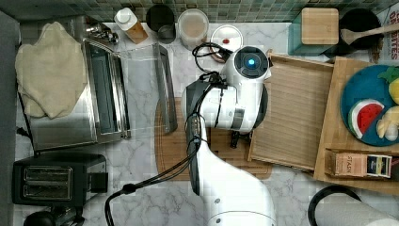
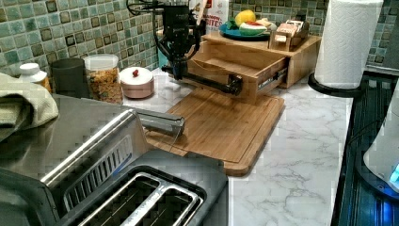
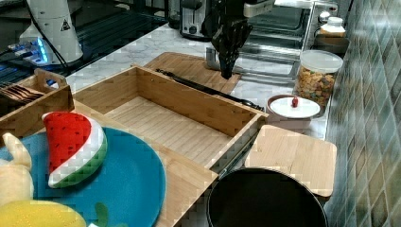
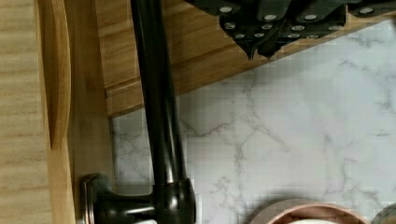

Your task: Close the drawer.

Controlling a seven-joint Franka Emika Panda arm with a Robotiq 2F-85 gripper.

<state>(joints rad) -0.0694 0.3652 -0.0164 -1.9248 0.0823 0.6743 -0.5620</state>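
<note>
Wrist view puts our black gripper (image 4: 262, 49) with its fingertips drawn together to a point, nothing between them, hanging over the edge where brown board meets marble. Just beside it runs the dark bronze bar handle (image 4: 156, 100) of the pale bamboo drawer (image 4: 23, 112). In the left view we see the gripper (image 2: 177, 74) low at the handle's far end (image 2: 207, 81), in front of the drawer face; whether it touches the bar we cannot tell. The drawer (image 1: 294, 110) stands pulled well out of its bamboo cabinet (image 1: 336, 155), its empty slatted floor open to the top view, its front reaching over the flat brown rounded cutting board (image 1: 174, 150). Beyond, by the tiled wall, sit a small pink lidded bowl (image 3: 294, 111) and a clear cereal jar (image 3: 317, 75). We judge the push not yet begun. Risks: contact this far toward one end of the handle could rack the drawer on its runners and jam it; the narrow closed tips could slip off the round bar and strike the board or marble; an over-hard shove could jolt the blue plate of toy fruit (image 2: 244, 28) on top.
</note>
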